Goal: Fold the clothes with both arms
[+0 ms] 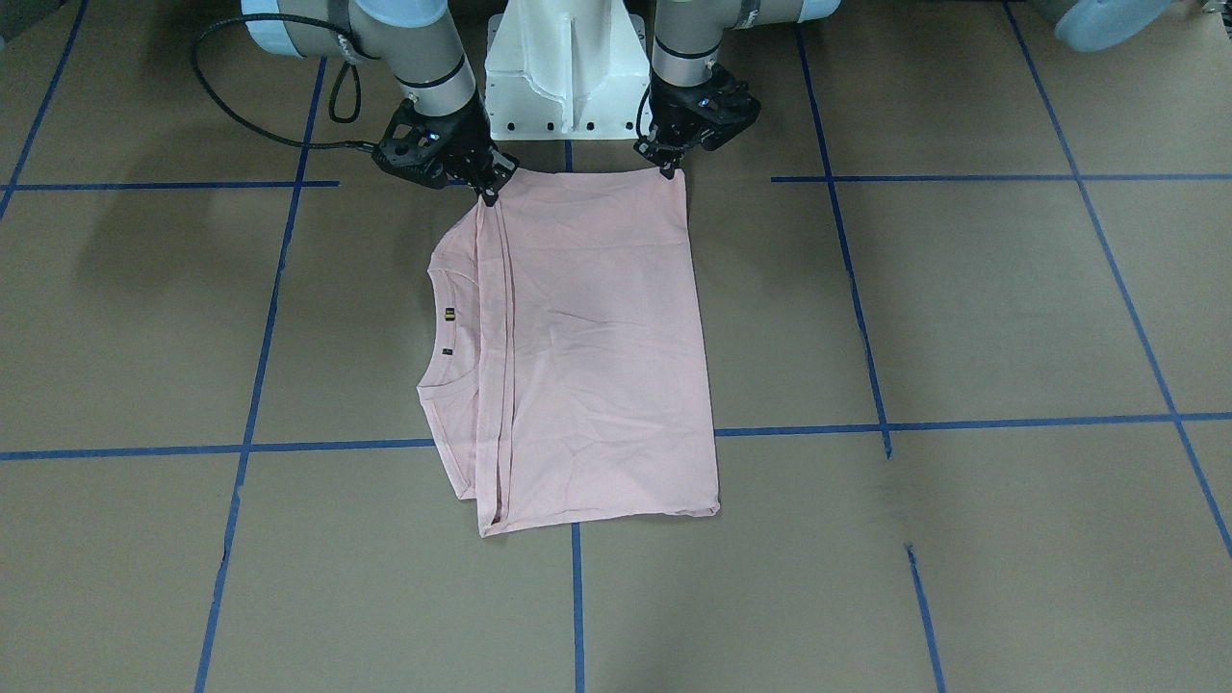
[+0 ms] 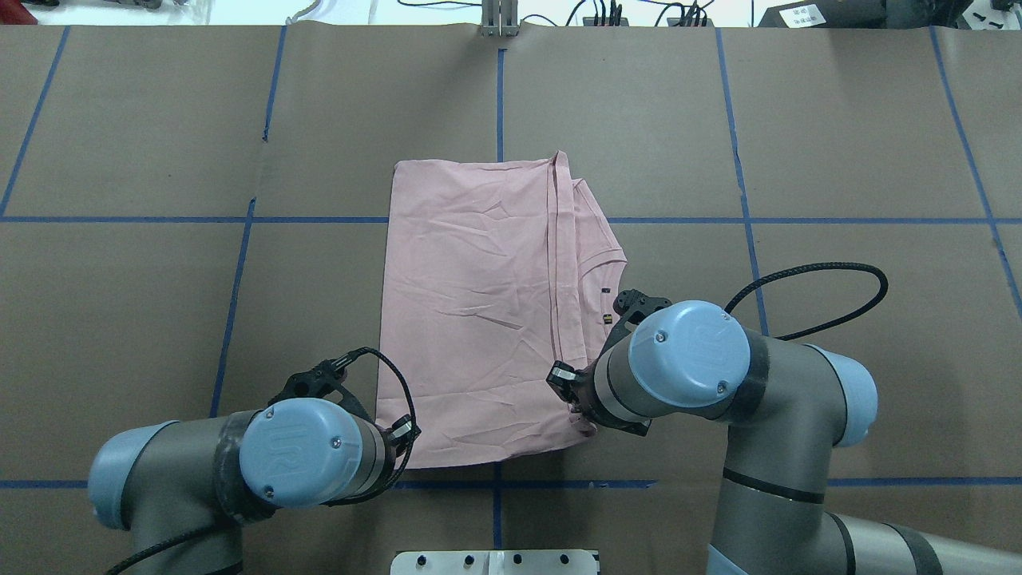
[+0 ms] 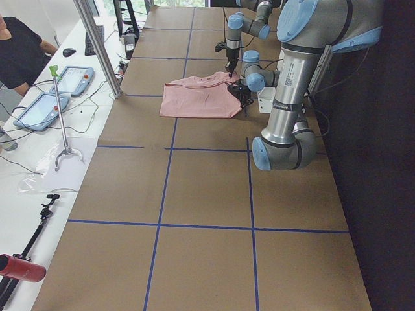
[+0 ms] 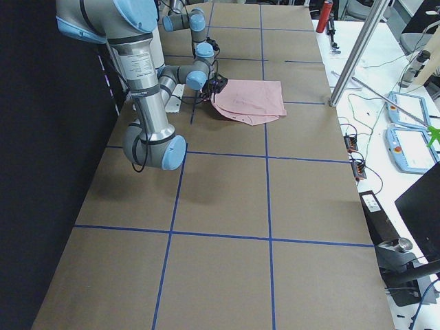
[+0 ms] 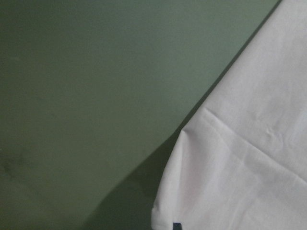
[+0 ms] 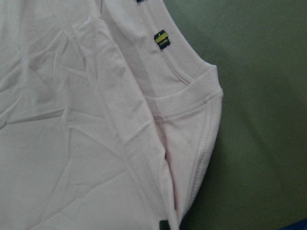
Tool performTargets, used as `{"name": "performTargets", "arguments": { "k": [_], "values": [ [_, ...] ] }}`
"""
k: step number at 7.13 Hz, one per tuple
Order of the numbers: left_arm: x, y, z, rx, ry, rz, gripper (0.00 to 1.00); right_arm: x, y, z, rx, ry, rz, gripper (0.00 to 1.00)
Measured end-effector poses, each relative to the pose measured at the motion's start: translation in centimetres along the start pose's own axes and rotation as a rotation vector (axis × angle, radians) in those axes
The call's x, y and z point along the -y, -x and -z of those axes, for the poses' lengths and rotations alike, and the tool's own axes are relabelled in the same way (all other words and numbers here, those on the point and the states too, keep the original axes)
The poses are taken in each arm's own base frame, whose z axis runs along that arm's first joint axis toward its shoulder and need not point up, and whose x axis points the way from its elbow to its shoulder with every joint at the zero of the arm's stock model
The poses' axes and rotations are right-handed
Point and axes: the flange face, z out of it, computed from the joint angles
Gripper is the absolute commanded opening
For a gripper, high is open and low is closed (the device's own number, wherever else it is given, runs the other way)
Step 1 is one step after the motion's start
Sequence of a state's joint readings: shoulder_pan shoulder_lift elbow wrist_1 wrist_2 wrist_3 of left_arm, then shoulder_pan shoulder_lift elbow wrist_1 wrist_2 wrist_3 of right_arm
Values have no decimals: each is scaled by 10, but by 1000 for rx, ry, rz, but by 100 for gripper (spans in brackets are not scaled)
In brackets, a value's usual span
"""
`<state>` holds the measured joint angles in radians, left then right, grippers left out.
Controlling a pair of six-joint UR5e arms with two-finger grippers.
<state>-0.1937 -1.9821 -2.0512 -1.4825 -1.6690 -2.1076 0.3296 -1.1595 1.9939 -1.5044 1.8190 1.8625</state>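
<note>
The pale pink T-shirt (image 1: 597, 337) lies folded and flat on the brown table, plain side up, with its print hidden. Its ribbed collar (image 1: 445, 327) points toward my right side. My left gripper (image 1: 667, 169) is shut on the shirt's corner nearest the base, and the left wrist view shows that corner (image 5: 192, 182) slightly raised. My right gripper (image 1: 489, 189) is shut on the other near corner, by the folded sleeve edge (image 6: 144, 158). In the overhead view the shirt (image 2: 479, 319) lies between both wrists, which hide the fingertips.
The white pedestal base (image 1: 566, 67) stands just behind the shirt's near edge. A black cable (image 2: 830, 275) loops beside my right arm. Blue tape lines (image 1: 577, 597) grid the table. A side bench with tablets (image 3: 48, 103) and a person (image 3: 19, 52) is across the table.
</note>
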Motion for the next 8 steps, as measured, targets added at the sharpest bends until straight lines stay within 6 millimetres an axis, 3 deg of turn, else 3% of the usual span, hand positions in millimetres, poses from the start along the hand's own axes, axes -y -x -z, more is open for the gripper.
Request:
{"name": "performTargets", "arguments": {
  "k": [2,4,5,8],
  "values": [
    [-15,15,21,3,29,-28,0,-12,-6,4,3,19,14,0],
    [-22,14,31,-6,43,-41,0,-16,-3,6,12,26,23,0],
    [-13,8,36,-21,33,-54,0,-8,-1,8,19,16,20,0],
    [60,-40,64,-107,-63,-82,0,55,21,32,62,-62,-27,0]
  ]
}}
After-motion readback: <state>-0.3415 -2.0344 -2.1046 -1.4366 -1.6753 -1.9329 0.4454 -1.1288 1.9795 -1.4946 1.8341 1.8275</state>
